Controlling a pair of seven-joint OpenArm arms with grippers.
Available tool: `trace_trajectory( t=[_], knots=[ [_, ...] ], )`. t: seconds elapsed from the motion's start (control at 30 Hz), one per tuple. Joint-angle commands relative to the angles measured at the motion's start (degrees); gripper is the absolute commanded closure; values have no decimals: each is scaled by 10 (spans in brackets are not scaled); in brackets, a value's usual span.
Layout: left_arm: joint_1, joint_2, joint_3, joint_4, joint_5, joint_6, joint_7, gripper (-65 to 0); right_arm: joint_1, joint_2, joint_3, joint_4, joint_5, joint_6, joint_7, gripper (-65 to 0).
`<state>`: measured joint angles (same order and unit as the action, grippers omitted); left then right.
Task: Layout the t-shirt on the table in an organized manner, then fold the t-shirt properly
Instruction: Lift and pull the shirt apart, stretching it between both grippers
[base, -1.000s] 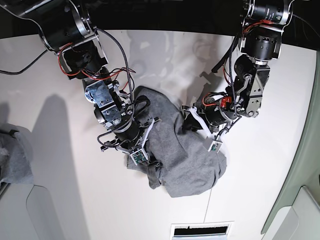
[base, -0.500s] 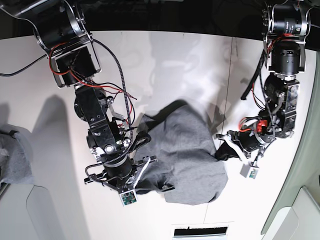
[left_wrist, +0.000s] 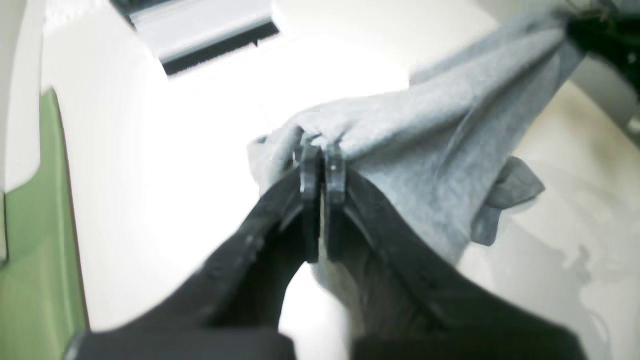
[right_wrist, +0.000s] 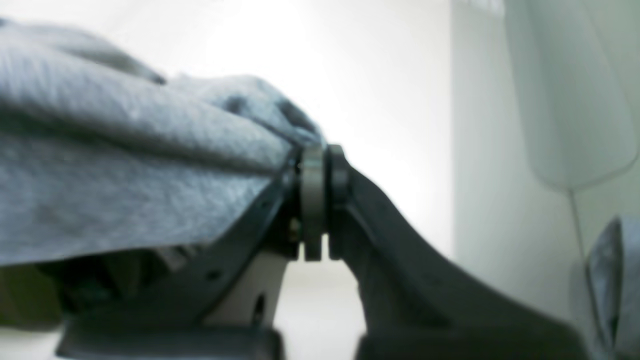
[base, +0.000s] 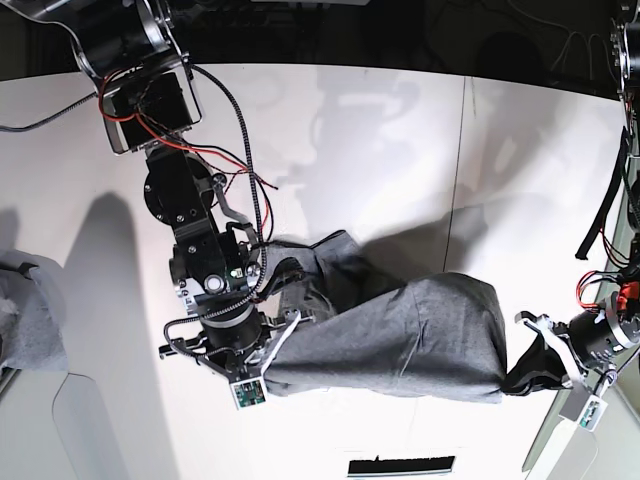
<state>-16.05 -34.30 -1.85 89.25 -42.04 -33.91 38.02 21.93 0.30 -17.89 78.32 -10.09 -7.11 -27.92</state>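
Both grippers pinch the t-shirt (base: 400, 340): left gripper (left_wrist: 322, 157) clamps 1 bunched edge, right gripper (right_wrist: 320, 160) clamps the opposite edge. Grey fabric stretches between the 2 arms, just above the table (base: 380, 130), one loose flap hanging.

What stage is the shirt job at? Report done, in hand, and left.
Done: both hands have a grip; the left hand and right hand are each shut on the t-shirt. In hand: the shirt is stretched between them over the table, with a bunched part trailing near the right arm. Left: it is not yet laid flat, sleeves are not spread, and no fold has been made.
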Motion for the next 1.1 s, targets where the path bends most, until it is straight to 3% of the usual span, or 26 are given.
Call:
trace_trajectory(
  t=[0.0, 0.1, 0.17, 0.3, 0.4, 0.47, 0.8, 0.87, 1.0, 1.07],
  knots=[
    [-16, -11, -5, 16, -9, 0, -13, 0, 8, -2, 8, 10, -13, -6, 13, 0],
    [-16, -11, -5, 32, -10, 0, -13, 0, -26, -1, 23, 10, -4, -4, 14, 0],
    [-16, -11, -5, 38, -10, 0, -13, 0, -52, -1, 31, 8, 15, 25, 26, -4],
    [-16, -11, -5, 39, -10, 2, -13, 0, -89, -2, 34, -33, 59, 122, 91, -197],
    [-16, -11, -5, 39, -10, 2, -13, 0, -87, -3, 34, -104, 64, 126, 149, -309],
    [-16, -11, -5, 39, -5, 2, -12, 0, -82, -3, 34, -148, 64, 105, 182, -322],
    [-16, -11, -5, 39, -4, 2, -5, 0, -66, -5, 34, -197, 71, 96, 207, -318],
    [-16, -11, -5, 39, -4, 2, -4, 0, -56, -5, 34, -210, 75, 106, 207, -255],
    [-16, -11, -5, 39, -6, 2, 9, 0, -42, -5, 34, -228, 36, 134, 212, 0],
    [-16, -13, -5, 39, -6, 2, 12, 0, -40, -2, 34, -225, 2, 120, 227, 0]
  ],
)
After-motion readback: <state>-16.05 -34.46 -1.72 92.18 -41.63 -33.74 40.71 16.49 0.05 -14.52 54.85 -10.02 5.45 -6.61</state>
